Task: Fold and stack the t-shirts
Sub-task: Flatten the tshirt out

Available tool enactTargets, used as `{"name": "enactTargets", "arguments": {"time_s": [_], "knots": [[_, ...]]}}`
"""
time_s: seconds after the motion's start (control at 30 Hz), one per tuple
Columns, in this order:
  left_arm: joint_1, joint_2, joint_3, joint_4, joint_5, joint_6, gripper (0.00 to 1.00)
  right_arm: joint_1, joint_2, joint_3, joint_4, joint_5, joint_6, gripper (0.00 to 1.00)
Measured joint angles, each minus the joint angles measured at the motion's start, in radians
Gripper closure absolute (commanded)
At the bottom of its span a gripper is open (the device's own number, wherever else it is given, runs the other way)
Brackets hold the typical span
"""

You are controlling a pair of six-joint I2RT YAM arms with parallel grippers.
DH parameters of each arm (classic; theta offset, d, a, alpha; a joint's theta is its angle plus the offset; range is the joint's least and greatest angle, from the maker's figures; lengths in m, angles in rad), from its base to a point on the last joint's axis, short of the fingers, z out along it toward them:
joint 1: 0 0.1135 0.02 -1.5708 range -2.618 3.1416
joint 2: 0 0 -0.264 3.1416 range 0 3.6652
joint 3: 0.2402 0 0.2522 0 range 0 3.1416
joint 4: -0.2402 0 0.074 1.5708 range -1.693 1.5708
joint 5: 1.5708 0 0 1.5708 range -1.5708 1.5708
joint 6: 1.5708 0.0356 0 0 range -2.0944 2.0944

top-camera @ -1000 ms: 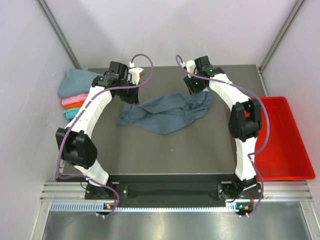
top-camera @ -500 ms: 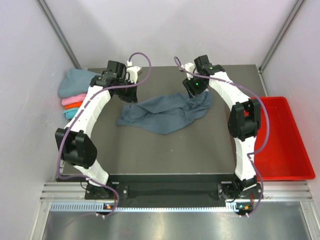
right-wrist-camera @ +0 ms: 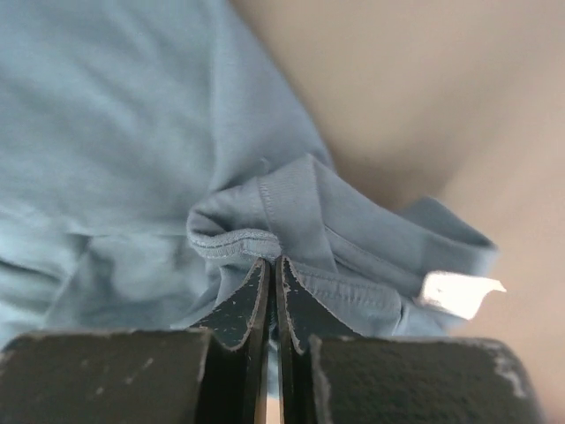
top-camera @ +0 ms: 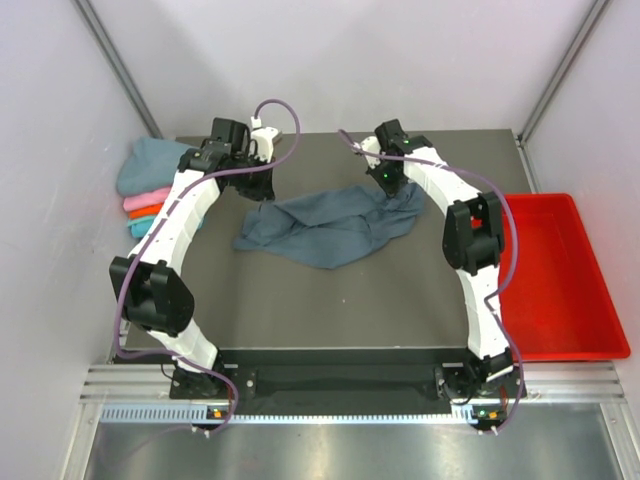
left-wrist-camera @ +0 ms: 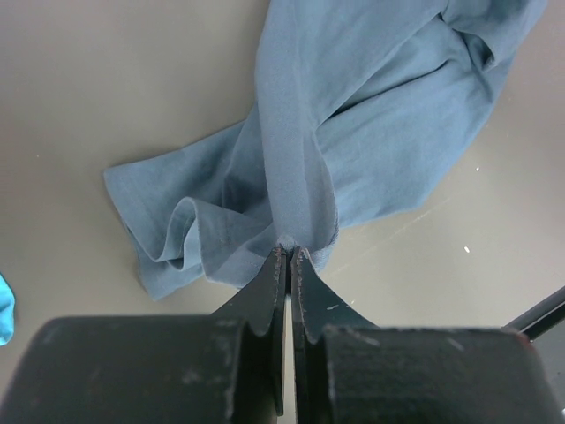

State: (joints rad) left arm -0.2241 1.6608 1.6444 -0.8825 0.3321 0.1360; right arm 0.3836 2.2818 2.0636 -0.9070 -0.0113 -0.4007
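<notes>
A slate blue-grey t-shirt (top-camera: pixel 335 228) lies crumpled across the middle of the dark table (top-camera: pixel 330 300). My left gripper (top-camera: pixel 263 193) is shut on the shirt's left edge; in the left wrist view its tips (left-wrist-camera: pixel 290 251) pinch a bunched fold of the cloth (left-wrist-camera: pixel 371 132). My right gripper (top-camera: pixel 386 183) is shut on the shirt's right end, and in the right wrist view its jaws (right-wrist-camera: pixel 272 261) clamp a stitched hem (right-wrist-camera: pixel 291 212) beside a white label (right-wrist-camera: pixel 459 291). Folded t-shirts sit stacked at the far left: teal (top-camera: pixel 150 165), pink (top-camera: pixel 146 200), orange (top-camera: pixel 140 213), turquoise (top-camera: pixel 141 228).
A red plastic tray (top-camera: pixel 570 285) stands off the table's right edge. Purple cables loop above both wrists. Grey walls close in the back and both sides. A turquoise scrap (left-wrist-camera: pixel 4 309) shows at the left edge of the left wrist view.
My right gripper has gone from open to shut on the shirt's hem, and its arm has shifted a little left. The left gripper keeps its hold, barely moved.
</notes>
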Motion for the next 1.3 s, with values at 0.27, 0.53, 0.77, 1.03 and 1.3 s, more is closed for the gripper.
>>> {"name": "enactTargets", "arguments": {"time_s": [0.27,0.53,0.77,1.03,1.3], "knots": [[0.001,0.001,0.004,0.011,0.011,-0.004,1.0,-0.049,-0.043,0.0,0.056,0.15,0.024,1.0],[0.001,0.012,0.005,0.016,0.016,-0.007,1.0,-0.181,-0.074,-0.001,0.118,0.308,0.035,1.0],[0.001,0.025,0.006,0.018,0.016,-0.008,1.0,-0.18,-0.074,-0.002,0.122,0.35,0.047,0.49],[0.001,0.044,0.014,0.019,0.013,-0.007,1.0,-0.185,-0.058,0.027,0.122,0.333,0.055,0.39],[0.01,0.05,0.034,0.018,-0.012,-0.003,1.0,-0.215,-0.132,-0.134,0.059,0.092,0.105,0.5]]}}
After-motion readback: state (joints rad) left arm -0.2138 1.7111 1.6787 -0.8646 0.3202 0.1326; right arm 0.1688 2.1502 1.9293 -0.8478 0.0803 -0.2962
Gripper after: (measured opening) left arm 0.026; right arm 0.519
